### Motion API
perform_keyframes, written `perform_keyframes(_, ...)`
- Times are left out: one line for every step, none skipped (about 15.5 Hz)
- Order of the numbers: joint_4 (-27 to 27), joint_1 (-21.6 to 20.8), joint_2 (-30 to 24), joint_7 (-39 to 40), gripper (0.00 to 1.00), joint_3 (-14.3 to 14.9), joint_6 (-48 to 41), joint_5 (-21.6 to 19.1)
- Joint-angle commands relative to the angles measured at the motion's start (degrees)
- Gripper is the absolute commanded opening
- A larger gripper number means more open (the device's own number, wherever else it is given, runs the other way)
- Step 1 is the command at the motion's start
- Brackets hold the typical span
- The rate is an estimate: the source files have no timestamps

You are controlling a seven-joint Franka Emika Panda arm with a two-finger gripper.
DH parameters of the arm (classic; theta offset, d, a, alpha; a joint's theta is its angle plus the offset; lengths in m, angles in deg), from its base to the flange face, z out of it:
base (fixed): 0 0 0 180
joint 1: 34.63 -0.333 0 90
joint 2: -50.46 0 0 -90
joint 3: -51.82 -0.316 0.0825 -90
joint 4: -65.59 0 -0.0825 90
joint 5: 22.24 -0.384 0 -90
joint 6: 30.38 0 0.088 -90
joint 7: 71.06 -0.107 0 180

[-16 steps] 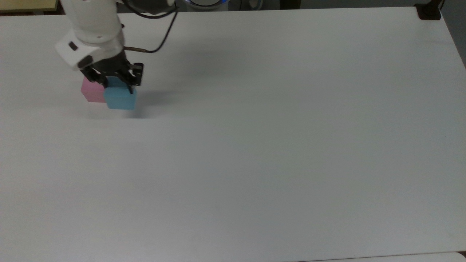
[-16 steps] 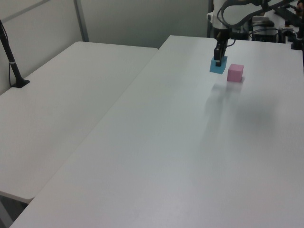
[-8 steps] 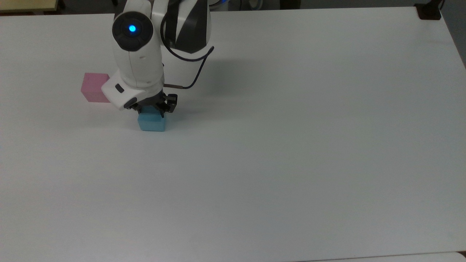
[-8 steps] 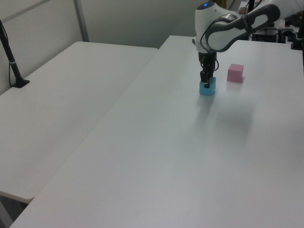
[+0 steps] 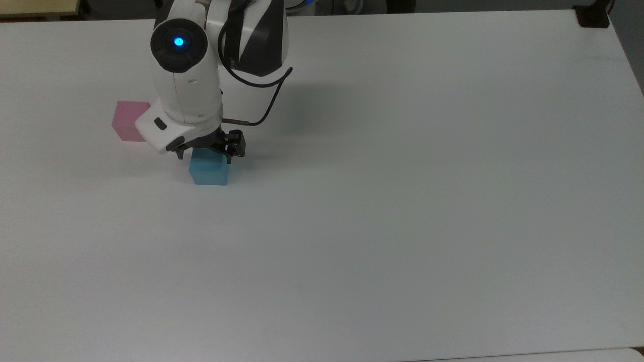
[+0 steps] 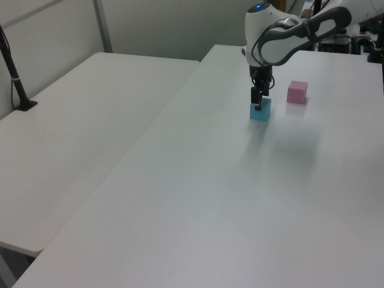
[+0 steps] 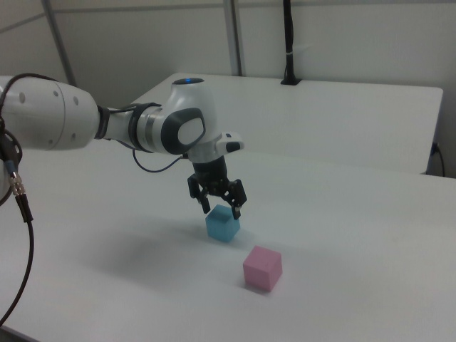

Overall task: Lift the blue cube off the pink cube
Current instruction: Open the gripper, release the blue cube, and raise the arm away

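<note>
The blue cube (image 5: 209, 173) (image 6: 260, 111) (image 7: 222, 226) rests on the white table, apart from the pink cube (image 5: 127, 121) (image 6: 297, 92) (image 7: 262, 268). The pink cube also stands on the table, with nothing on top of it. My gripper (image 5: 205, 156) (image 6: 258, 102) (image 7: 221, 211) hangs directly over the blue cube. It is open, with its fingertips spread at about the height of the cube's top edges, one on each side. In the top view, the white wrist covers the pink cube's right corner.
A second white table (image 6: 78, 120) adjoins in the left view's left, with a black clamped pole (image 6: 17, 84) on it. In the top view, wide bare tabletop (image 5: 402, 201) stretches right of and below the cubes. A dark cable (image 5: 266, 108) loops from the wrist.
The gripper carried the blue cube away from the pink cube toward the top view's lower right and set it on the table. Its fingers have since opened.
</note>
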State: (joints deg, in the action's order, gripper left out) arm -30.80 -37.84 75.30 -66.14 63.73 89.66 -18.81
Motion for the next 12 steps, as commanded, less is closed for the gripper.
perform_keyframes(-1.00, 1.63, -10.48, -1.14, 1.00, -0.48, -7.85, 0.52)
perform_keyframes(-0.82, 1.63, -13.56, -1.14, 1.00, -0.48, -11.72, 0.79)
perform_keyframes(-1.17, 1.63, -16.90, -1.58, 1.00, -0.48, -14.46, 0.96)
perform_keyframes(-1.52, 1.72, -19.98, -2.28, 1.00, -0.48, -16.75, 0.96)
perform_keyframes(-2.13, 1.72, -22.27, -2.89, 1.00, -0.48, -18.68, 0.96)
perform_keyframes(-2.23, 1.54, -24.29, -3.42, 1.00, -0.39, -20.18, 0.96)
perform_keyframes(-2.05, 1.45, -25.97, -4.30, 1.00, -0.31, -21.59, 0.88)
perform_keyframes(-1.79, 1.10, -28.33, -4.91, 1.00, -0.31, -24.47, 0.61)
perform_keyframes(-1.61, 1.01, -29.66, -5.01, 1.00, -0.31, -26.16, 0.44)
perform_keyframes(-1.52, 1.01, -30.54, -4.92, 1.00, -0.39, -27.57, 0.26)
perform_keyframes(-1.26, 1.27, -30.90, -4.48, 1.00, -0.39, -28.54, 0.26)
perform_keyframes(-0.56, 1.63, -30.99, -3.96, 1.00, -0.48, -28.81, 0.26)
